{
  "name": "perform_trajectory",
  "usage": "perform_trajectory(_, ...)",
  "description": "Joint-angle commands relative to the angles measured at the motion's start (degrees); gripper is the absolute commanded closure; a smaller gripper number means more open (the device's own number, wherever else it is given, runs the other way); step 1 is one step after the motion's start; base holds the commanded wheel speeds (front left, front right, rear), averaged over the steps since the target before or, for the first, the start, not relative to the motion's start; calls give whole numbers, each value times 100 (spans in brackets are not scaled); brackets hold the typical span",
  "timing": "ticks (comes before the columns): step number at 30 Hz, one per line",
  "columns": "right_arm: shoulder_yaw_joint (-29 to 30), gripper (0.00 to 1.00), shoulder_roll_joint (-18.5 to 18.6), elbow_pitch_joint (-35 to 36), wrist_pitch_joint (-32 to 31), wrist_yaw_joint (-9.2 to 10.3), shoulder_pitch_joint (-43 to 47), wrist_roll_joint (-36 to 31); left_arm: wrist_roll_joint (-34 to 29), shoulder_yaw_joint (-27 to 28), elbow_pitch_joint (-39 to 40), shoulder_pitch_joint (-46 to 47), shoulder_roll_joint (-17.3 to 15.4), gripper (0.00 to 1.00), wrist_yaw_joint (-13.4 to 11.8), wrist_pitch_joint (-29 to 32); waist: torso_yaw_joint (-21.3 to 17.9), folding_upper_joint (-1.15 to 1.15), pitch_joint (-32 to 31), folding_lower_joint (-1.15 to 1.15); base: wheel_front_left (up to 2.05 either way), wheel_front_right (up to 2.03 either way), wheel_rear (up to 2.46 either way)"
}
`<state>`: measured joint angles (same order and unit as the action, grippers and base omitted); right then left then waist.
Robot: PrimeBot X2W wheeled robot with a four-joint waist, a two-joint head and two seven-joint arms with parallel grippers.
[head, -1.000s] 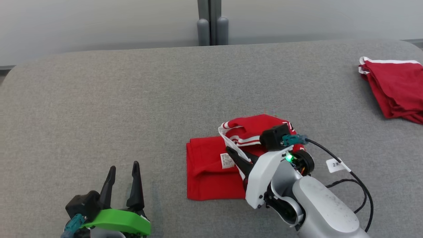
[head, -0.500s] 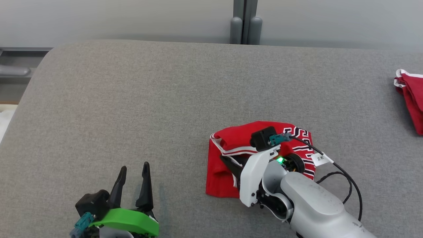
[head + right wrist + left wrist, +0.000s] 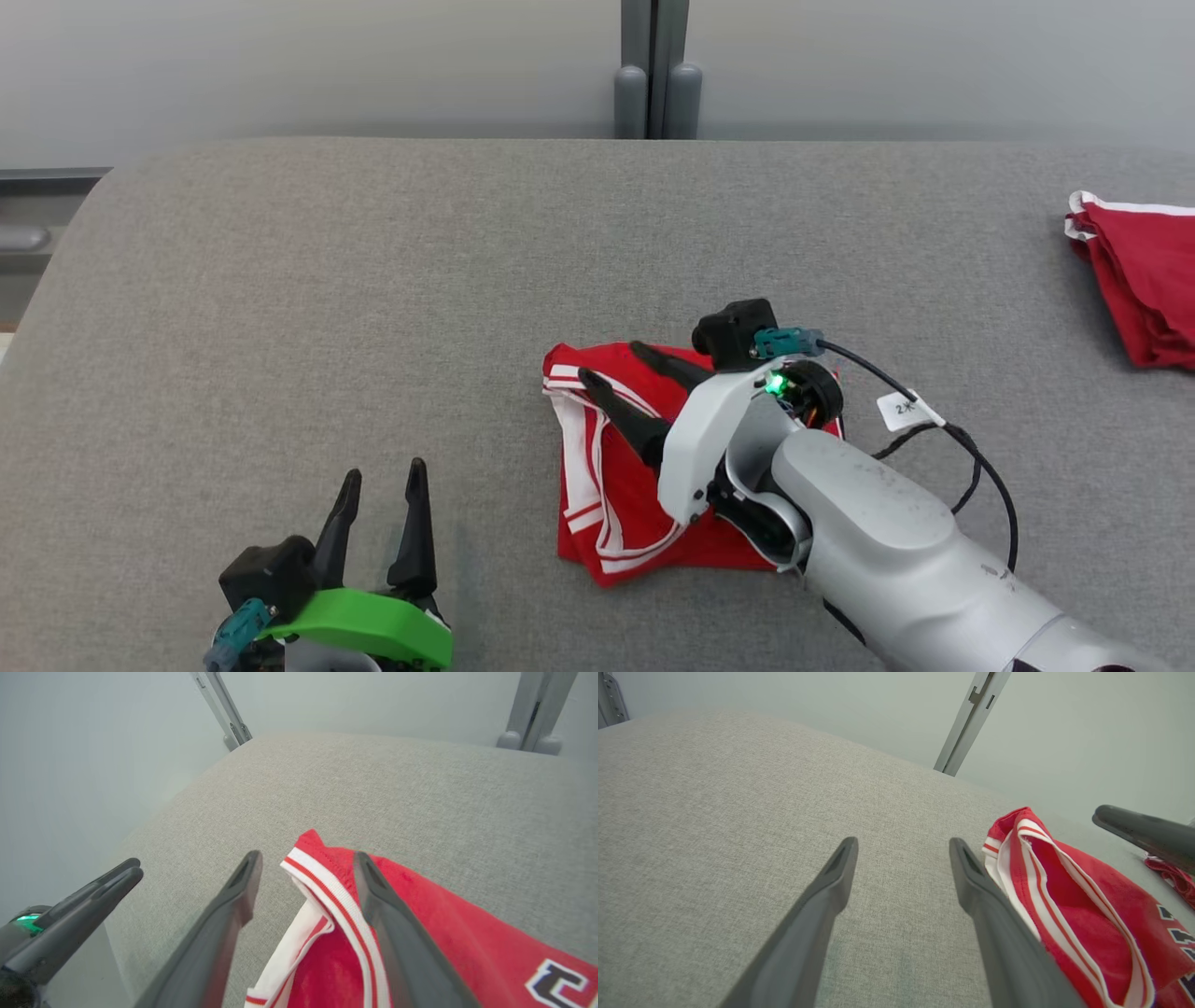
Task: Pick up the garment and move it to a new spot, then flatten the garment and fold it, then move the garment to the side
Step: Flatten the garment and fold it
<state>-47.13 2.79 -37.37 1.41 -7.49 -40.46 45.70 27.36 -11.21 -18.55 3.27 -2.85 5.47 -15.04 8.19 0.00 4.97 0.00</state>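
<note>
**A:** Where is the garment?

**B:** The garment (image 3: 611,504) lies on the grey cloth-covered table (image 3: 373,280), a little right of the middle and near the front edge. It is a loose, uneven red bundle, not a flat fold. The white-and-red striped trim (image 3: 336,891) runs along its left side and curls round the front. On the right wrist view you can see part of the dark, white-outlined lettering (image 3: 556,977) at the bottom right corner.

**A:** And the right gripper?

**B:** Your right gripper (image 3: 610,361) is over the far left corner of the bundle, fingers pointing left and away from you. Its jaws stand wide apart. The striped edge passes between the two fingers, and nothing is pinched between them. Whether the fingertips rest on the cloth or hang just above it, I cannot tell.

**A:** The left one?

**B:** Your left gripper (image 3: 385,469) sits at the lower left over bare table, well apart from the garment, with its fingers pointing away from you. Its jaws are spread too — only grey cloth shows between them.

**A:** Anything else on the table?

**B:** A second red garment (image 3: 1148,280) with a white edge lies folded at the far right. A black cable with a white label (image 3: 904,409) trails from your right wrist.
</note>
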Motion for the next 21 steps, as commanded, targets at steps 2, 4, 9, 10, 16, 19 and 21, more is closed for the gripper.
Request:
perform_trajectory(2, 167, 0, 23, -156, 297, 1, -166, -305, -114, -21, 23, 68, -11, 0, 9, -17, -155, 0, -64, 0, 0, 0, 0)
perform_trajectory(4, 354, 0, 22, -293, 555, 1, -240, -586, -158, -36, 30, 107, -12, 0, 23, -17, -221, 0, -88, 0, 0, 0, 0)
perform_trajectory(9, 953, 0, 21, -645, 1045, 1, -293, -1318, -242, -64, 3, 170, -13, 0, 50, -17, -356, 0, -150, 0, 0, 0, 0)
perform_trajectory(10, 1114, 0, 20, -697, 1118, 1, -266, -1489, -256, -63, -9, 184, -13, 0, 55, -17, -387, 0, -165, 0, 0, 0, 0)
perform_trajectory(16, 2002, 0, 67, -569, 1339, 1, 150, -2361, -270, -53, -17, 160, -13, 0, 73, -17, -532, 0, -248, 0, 0, 0, 0)
perform_trajectory(19, 2410, 20, 64, -290, 1374, 1, 530, -2794, -242, -44, 6, 77, -13, 0, 58, -17, -576, 0, -292, 0, 0, 0, 0)
perform_trajectory(21, 2625, 60, 55, -25, 1376, 1, 878, -3080, -205, -31, 31, 15, -13, 0, 44, -17, -594, 0, -313, 0, 0, 0, 0)
